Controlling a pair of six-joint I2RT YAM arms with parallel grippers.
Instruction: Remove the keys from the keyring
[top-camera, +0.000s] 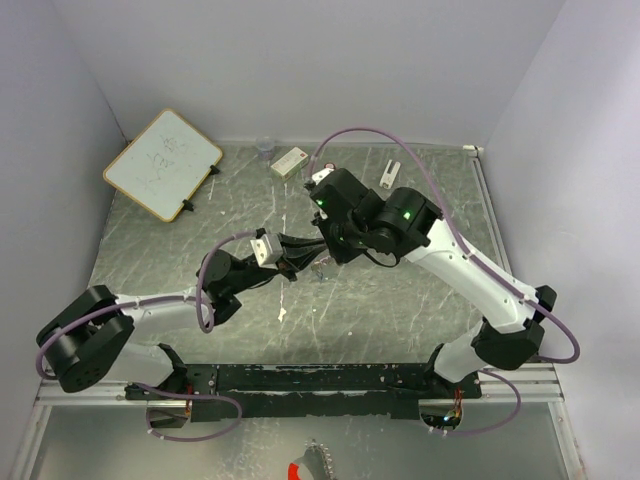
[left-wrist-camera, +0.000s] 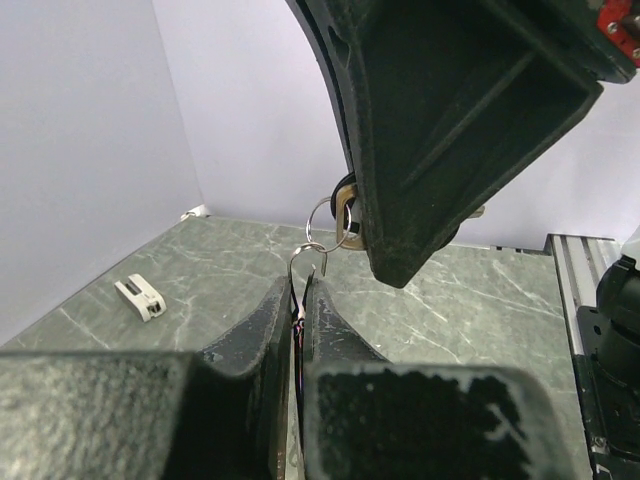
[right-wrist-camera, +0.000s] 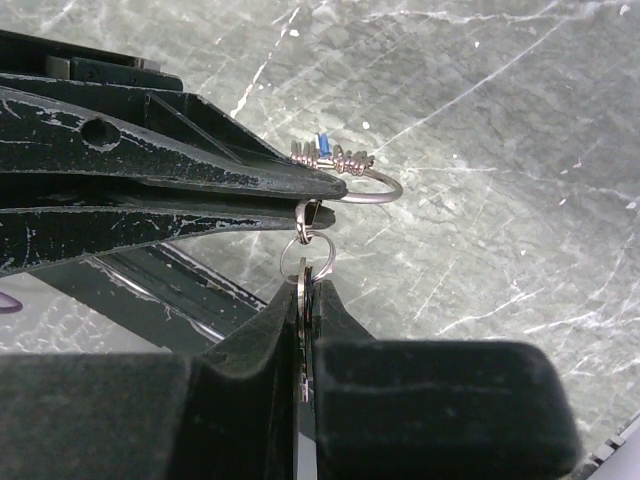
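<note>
Two grippers meet above the middle of your marbled green table (top-camera: 400, 310), fingertips nearly touching, well apart from the whiteboard (top-camera: 162, 163) leaning in the far left corner. Your left gripper (left-wrist-camera: 300, 285) has its jaws pressed together on the wire of the keyring (right-wrist-camera: 375, 188), whose free arc pokes out past the fingertips. Your right gripper (right-wrist-camera: 308, 290) is clamped on what seems to be a silver key (left-wrist-camera: 350, 225) hanging from a small split ring (right-wrist-camera: 305, 255) just below that loop. Smallest of all, the other keys (right-wrist-camera: 322, 150), a blue head among them, sit bunched on the wire beside the left fingers.
</note>
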